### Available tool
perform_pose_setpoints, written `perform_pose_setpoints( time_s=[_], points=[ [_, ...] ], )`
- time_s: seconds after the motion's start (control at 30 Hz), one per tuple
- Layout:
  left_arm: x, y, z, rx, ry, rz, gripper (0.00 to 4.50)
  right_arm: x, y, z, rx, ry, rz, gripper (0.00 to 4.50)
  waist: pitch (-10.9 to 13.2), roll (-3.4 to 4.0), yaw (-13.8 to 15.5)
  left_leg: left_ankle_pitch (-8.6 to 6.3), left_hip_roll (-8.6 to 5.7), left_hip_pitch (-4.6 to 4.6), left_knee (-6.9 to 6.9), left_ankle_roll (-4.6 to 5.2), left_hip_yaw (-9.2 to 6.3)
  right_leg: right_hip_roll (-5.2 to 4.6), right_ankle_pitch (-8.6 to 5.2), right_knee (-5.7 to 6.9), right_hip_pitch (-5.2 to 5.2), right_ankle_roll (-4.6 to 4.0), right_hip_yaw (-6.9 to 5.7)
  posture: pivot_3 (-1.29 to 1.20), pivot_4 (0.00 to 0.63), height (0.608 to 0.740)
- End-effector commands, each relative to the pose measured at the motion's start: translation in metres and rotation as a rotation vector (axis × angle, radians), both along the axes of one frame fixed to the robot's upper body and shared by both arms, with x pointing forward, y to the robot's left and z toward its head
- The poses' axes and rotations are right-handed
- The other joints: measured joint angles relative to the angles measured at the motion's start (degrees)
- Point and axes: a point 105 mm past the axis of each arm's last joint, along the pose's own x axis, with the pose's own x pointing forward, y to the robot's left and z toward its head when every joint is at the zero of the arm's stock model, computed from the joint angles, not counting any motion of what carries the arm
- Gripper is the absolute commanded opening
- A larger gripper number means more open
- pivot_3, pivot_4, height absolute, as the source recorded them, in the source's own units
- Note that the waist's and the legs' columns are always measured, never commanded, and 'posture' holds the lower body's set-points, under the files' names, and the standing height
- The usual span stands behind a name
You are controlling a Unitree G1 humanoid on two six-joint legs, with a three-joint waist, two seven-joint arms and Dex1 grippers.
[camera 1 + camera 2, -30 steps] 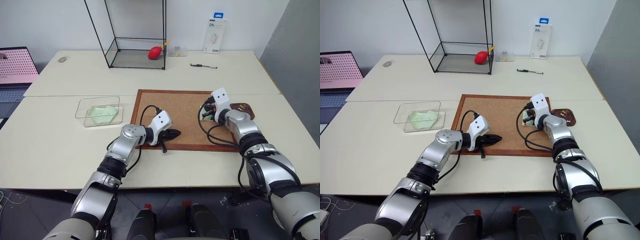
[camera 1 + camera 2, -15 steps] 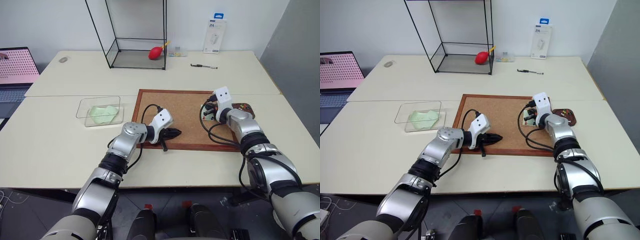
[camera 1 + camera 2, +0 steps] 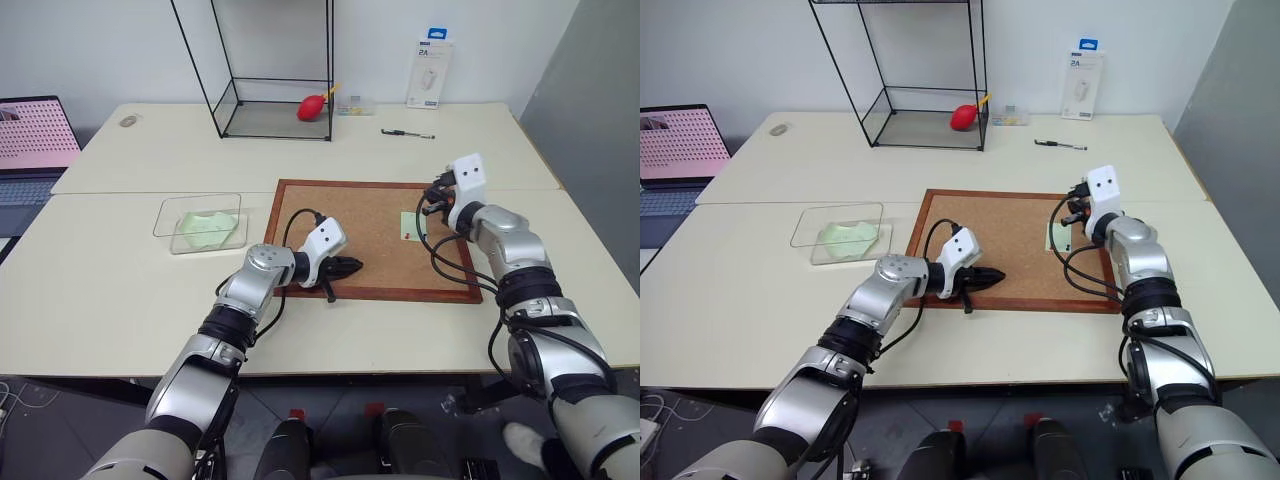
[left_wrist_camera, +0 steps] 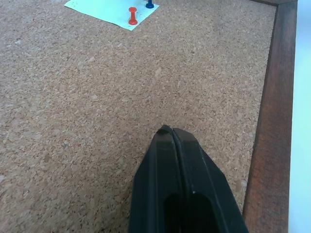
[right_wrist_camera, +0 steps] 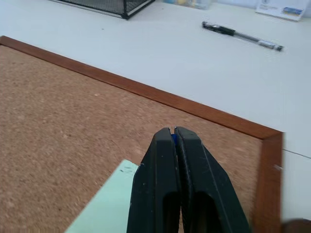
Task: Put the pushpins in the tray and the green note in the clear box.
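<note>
The green note lies on the right part of the corkboard. In the left wrist view a red pushpin stands in the green note, with a blue pushpin beside it. My right gripper hangs shut just above the note's far edge, and a sliver of blue shows between its fingertips. My left gripper rests shut and empty on the cork near the board's front edge. The clear box stands left of the board with a wavy pale green sheet in it. The tray is hidden behind my right forearm.
A tall black wire rack with a red bulb stands at the back. A pen and a white package lie at the back right. A laptop sits at the far left.
My right gripper has risen and moved right and back from the note, uncovering it; its forearm now covers the tray. The left arm has kept still.
</note>
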Motion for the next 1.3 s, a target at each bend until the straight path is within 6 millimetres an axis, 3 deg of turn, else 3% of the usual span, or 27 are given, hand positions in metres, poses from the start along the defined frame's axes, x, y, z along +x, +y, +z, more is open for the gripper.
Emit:
perform_pose_setpoints(
  time_s=[0.03,0.2,0.4,0.63,0.97,1.17,1.3],
  points=[
    [-0.009,0.016,-0.041,0.125,0.114,0.046,0.00,-0.016,-0.026,0.011,-0.094,-0.063,-0.038,0.01,-0.04,0.00,0.08,0.00,0.00,0.01,0.00,0.00,0.00,0.00,0.00,0.00,0.00,0.00,0.00,0.00,0.150,0.740],
    [-0.010,0.015,-0.042,0.132,0.111,0.032,0.00,-0.029,-0.047,-0.008,-0.262,-0.041,-0.078,0.01,-0.15,0.14,0.02,0.00,0.01,0.03,0.00,0.00,0.05,0.01,-0.01,-0.02,0.00,0.00,0.02,0.00,0.150,0.740],
    [-0.008,0.013,-0.041,0.138,0.105,0.023,0.00,-0.026,-0.061,-0.025,-0.342,-0.010,-0.127,0.01,-0.23,0.21,-0.14,0.02,0.01,0.08,0.00,0.03,0.13,0.01,0.00,-0.02,0.03,0.02,0.08,0.00,0.150,0.740],
    [-0.009,0.011,-0.040,0.141,0.098,0.012,0.00,-0.019,-0.068,-0.028,-0.385,-0.006,-0.152,1.37,-0.24,0.21,-0.15,0.02,0.00,0.05,0.00,0.03,0.12,0.00,0.01,-0.05,0.03,0.03,0.08,0.00,0.150,0.740],
    [-0.009,0.015,-0.042,0.143,0.102,0.019,0.00,-0.017,-0.068,-0.009,-0.375,-0.059,-0.149,3.48,-0.24,0.21,-0.17,0.02,0.00,0.05,0.00,0.03,0.11,0.01,0.01,-0.05,0.03,0.04,0.08,0.00,0.150,0.740],
    [-0.009,0.015,-0.042,0.143,0.101,0.020,0.00,-0.025,-0.066,0.020,-0.231,-0.139,-0.149,3.48,-0.24,0.21,-0.15,0.02,0.00,0.04,0.00,0.03,0.10,0.01,0.01,-0.05,0.03,0.04,0.07,0.00,0.150,0.740],
    [-0.009,0.016,-0.043,0.143,0.105,0.020,0.00,-0.042,-0.055,0.008,-0.111,-0.105,-0.074,3.48,-0.27,0.16,0.01,0.02,0.01,0.02,0.00,0.03,0.03,0.01,0.01,-0.08,0.04,0.04,0.01,0.00,0.150,0.740]
  ],
)
